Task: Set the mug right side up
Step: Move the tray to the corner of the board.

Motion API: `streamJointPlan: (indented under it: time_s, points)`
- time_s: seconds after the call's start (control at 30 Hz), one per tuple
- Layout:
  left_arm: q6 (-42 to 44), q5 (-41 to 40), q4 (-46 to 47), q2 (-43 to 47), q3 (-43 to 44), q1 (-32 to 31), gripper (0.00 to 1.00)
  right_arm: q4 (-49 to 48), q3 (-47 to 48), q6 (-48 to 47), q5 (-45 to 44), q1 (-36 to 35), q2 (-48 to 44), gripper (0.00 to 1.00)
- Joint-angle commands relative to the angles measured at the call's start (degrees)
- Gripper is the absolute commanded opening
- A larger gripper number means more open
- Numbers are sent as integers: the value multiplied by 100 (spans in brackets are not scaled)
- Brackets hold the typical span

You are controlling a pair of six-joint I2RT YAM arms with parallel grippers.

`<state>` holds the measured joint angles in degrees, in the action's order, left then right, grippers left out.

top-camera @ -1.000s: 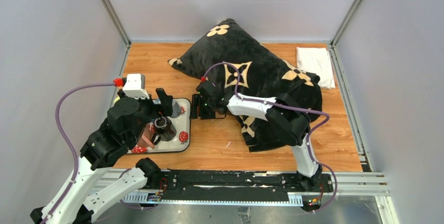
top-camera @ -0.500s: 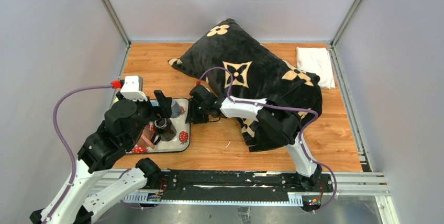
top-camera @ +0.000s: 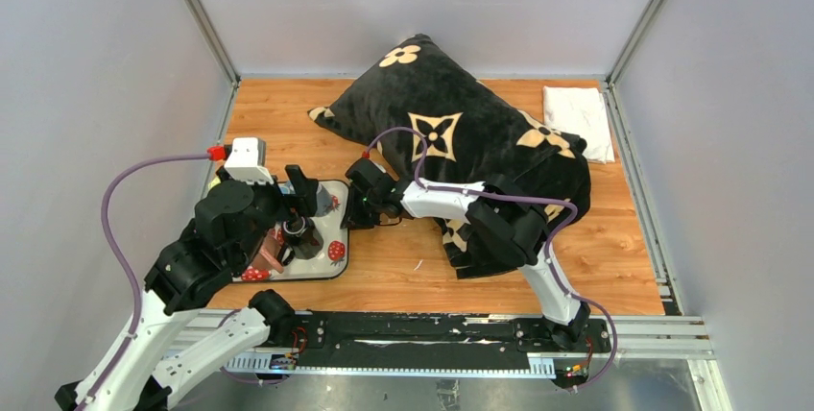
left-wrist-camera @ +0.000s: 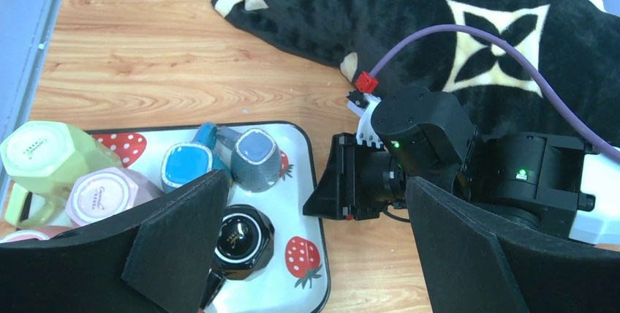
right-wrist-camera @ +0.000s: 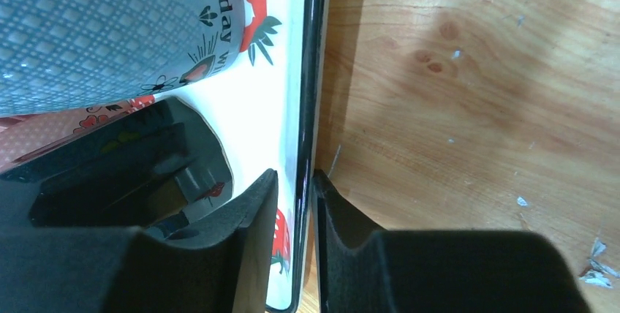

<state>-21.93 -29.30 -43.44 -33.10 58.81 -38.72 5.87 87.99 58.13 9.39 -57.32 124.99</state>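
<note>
Clamping the tray [right-wrist-camera: 313, 72] by its rim

Right gripper [right-wrist-camera: 295, 181] is pinched on the tray's black right rim, one finger on each side. Left gripper [left-wrist-camera: 314, 207] hangs above the tray with fingers apart; the black mug [left-wrist-camera: 241, 240] stands base-up on the tray, on the wooden counter [top-camera: 614, 238]

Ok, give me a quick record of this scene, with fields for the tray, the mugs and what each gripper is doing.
tray: strawberry-print tray, left side of table
target: black mug, base up, on the tray
other mugs: blue mug, grey mug, pink mug, green mug
left gripper: open, above the black mug
right gripper: pinching the tray's rim
background: black pillow, white cloth
</note>
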Motion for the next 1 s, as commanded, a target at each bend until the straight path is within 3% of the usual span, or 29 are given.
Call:
streamJointPlan:
  time_s: [0.0,0.3,0.63,0.97]
  points:
    - [-74,56,64,-51,175,-30,100,331,-31,-48,-179,-33,389,27]
    - [-267,-294,58,299,-104,-30,100,406,-257,-517,-550,37,124,0]
    - [-270,-240,143,244,-225,-30,100,718,-641,-1261,-1311,46,-662,0]
    - [-277,-133,320,56,-330,-29,100,923,-1669,-1577,-1918,202,-1672,0]
